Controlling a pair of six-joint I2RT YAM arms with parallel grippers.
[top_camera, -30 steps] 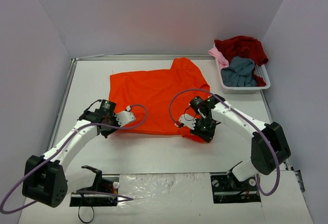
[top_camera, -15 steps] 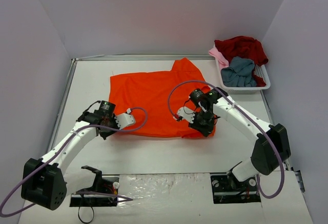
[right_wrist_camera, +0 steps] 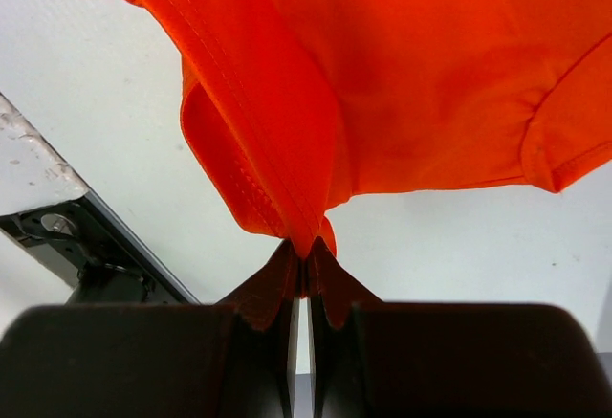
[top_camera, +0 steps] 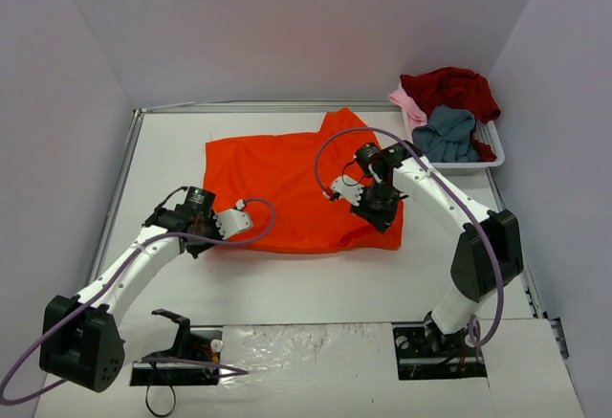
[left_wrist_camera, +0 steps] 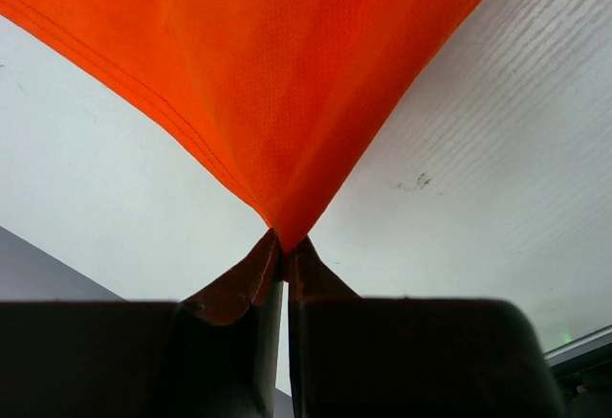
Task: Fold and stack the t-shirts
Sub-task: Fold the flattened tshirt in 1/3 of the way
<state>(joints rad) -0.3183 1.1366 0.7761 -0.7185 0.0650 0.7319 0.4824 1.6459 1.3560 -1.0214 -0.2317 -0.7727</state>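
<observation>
The left fingers were pinched shut on a near corner of the orange shirt. The right fingers were clamped on a bunched edge at its right side. The shirt was spread mid-bench. Other shirts were heaped in the basket, far right.

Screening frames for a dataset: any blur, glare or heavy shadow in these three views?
Top external: sharp and evenly lit, the orange t-shirt tinting the back wall reddish. Left wrist: cloth weave crisp, the left hand dark and soft-edged. Right wrist: seams crisp, the right hand equally dark and blurred.
</observation>
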